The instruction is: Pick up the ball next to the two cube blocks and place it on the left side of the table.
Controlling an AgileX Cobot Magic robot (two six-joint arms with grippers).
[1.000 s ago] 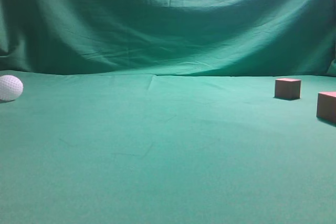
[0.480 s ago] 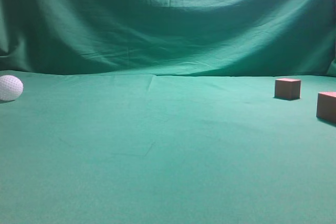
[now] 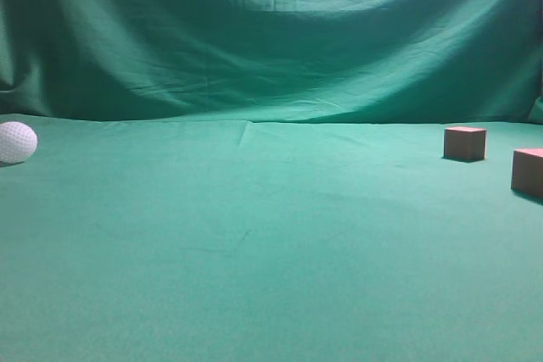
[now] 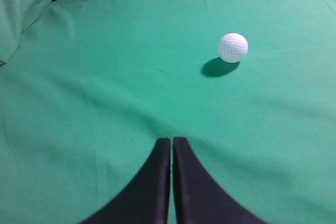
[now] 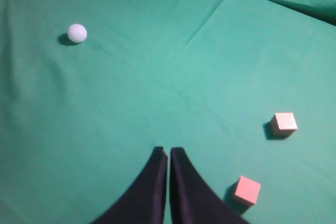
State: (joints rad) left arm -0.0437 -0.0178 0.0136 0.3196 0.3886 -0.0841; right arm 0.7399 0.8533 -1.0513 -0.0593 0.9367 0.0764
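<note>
Both grippers are closed and empty, the left gripper (image 4: 171, 141) and right gripper (image 5: 168, 150) each hanging above bare green table (image 3: 254, 277) with fingertips pressed together. Ahead of the left one and well clear of it, the ball (image 4: 232, 47) rests at the table's left side. The two cube blocks (image 5: 265, 156) sit apart on the right, near the right gripper and far from the ball.

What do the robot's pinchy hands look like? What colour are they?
Each end effector shows as two smooth, plain black fingers that are wide at the bottom and curve up to thin tips. The left end effector and the right end effector look alike. No cables, stickers or markings show, and the arms themselves are out of view.
</note>
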